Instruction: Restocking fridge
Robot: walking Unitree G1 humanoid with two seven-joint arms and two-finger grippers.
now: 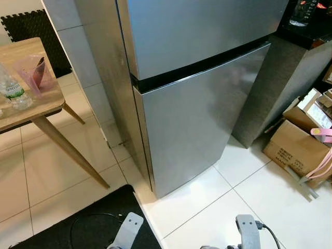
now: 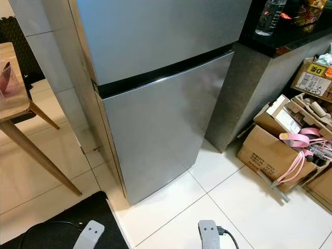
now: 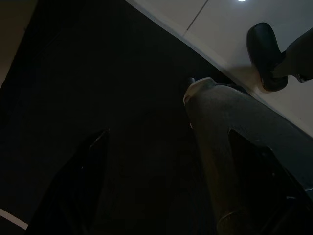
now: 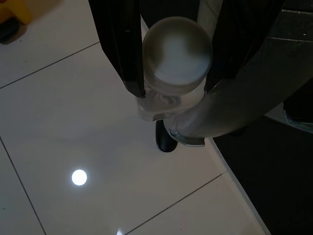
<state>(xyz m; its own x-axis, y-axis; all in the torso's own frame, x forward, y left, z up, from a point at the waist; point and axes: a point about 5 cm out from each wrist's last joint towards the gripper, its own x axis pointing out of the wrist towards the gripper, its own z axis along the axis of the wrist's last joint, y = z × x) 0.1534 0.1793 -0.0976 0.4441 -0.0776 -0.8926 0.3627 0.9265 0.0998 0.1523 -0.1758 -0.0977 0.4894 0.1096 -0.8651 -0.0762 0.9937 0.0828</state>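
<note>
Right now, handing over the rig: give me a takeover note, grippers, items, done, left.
Right gripper: shut on a clear plastic bottle with a white cap, hanging low over the white tiled floor.
Left gripper: open, idle over the black floor mat.
Silver two-door fridge: directly ahead, both doors closed.
Another clear bottle with a green label on the wooden table.
Done: one bottle in hand.
Left: open the fridge, load bottles.

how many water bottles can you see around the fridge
3: one bottle on the wooden table left of the fridge, one bottle on the dark counter to its right, one capped bottle clamped in the right gripper. Others may be hidden.
</note>
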